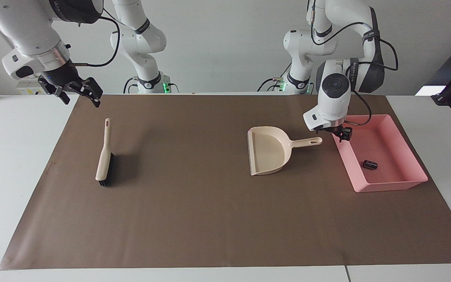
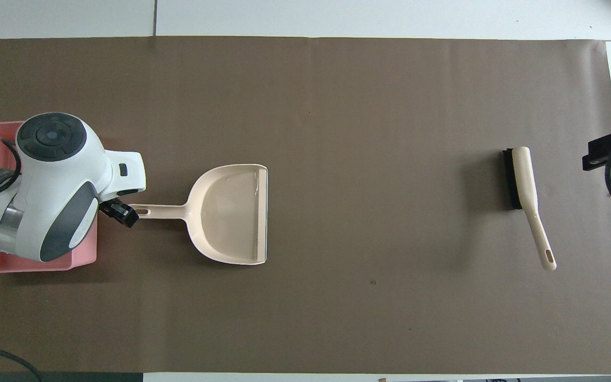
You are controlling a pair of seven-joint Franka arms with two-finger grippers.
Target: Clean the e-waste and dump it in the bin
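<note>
facing view
landmark: the dustpan (image 1: 268, 150), beige smooth plastic, rounded scoop with a thin handle, lying flat on the brown paper mat (image 1: 210, 219).
bin: the bin (image 1: 397, 184), pink plastic tray with sloping walls, sits just beside the tip of the dustpan handle, toward the left arm's end of the table.
e-waste: one short dark cylinder (image 1: 370, 164) lies inside the bin; the white blocky piece i cannot find in this view.
left gripper: the left gripper (image 1: 343, 135) hangs over the bin wall that is close to the dustpan handle, holding nothing; whether its fingers are apart or together i cannot tell.
right gripper: the right gripper (image 1: 80, 92) waits in the air, well apart from the dustpan, over the mat edge at the right arm's end; fingers spread, empty.
brush: the brush (image 1: 104, 156), beige handle with black bristles, lies on the mat well apart from the dustpan.
progress: the dustpan looks empty and is set down, so i judge the dumping is done; nothing is left on the mat to sweep.

overhead view
dustpan: the scoop is empty, with a straight front lip.
left gripper: its dark tip shows at the end of the dustpan handle; the arm covers most of the bin, so the e-waste is hidden here.
</note>
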